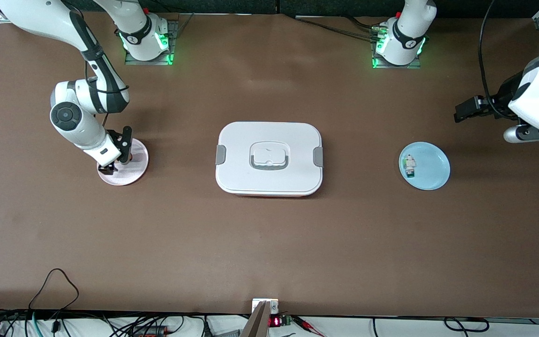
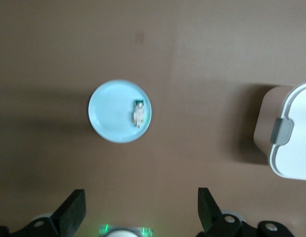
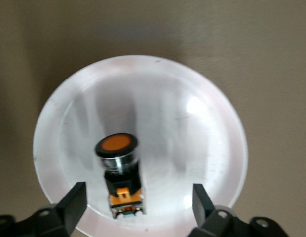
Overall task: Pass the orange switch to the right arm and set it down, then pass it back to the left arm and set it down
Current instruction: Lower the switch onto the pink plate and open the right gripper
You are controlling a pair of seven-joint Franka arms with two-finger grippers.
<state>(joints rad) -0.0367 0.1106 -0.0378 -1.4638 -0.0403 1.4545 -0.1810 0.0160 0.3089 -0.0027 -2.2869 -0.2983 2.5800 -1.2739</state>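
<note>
A brown table [image 1: 269, 243] spans the scene, with the two robot bases along its upper edge in the front view and cables trailing along the edge nearest the front camera. At the table's centre sits the box [image 1: 269, 158], white with rounded corners, a grey recessed lid handle and a grey clip on each short side; one clip and a corner of it also appear in the left wrist view [image 2: 291, 133].

Toward the right arm's end of the table lies a pale pink plate [image 1: 136, 171]. The orange switch [image 3: 119, 170] lies on its side on this plate, its orange cap turned away from the gripper and its black body with orange markings toward it. The right gripper [image 1: 120, 157] is low over the plate, its jaws spread wide, one finger [image 3: 74, 202] on each side of the switch and clear of it.

Toward the left arm's end lies a light blue plate [image 1: 433, 171] carrying a small white component with a green end [image 1: 410, 166], seen also in the left wrist view [image 2: 138, 112]. The left gripper [image 2: 140, 210] hangs high above the table near that end, off to one side of the blue plate, jaws spread and holding nothing; this arm waits.
</note>
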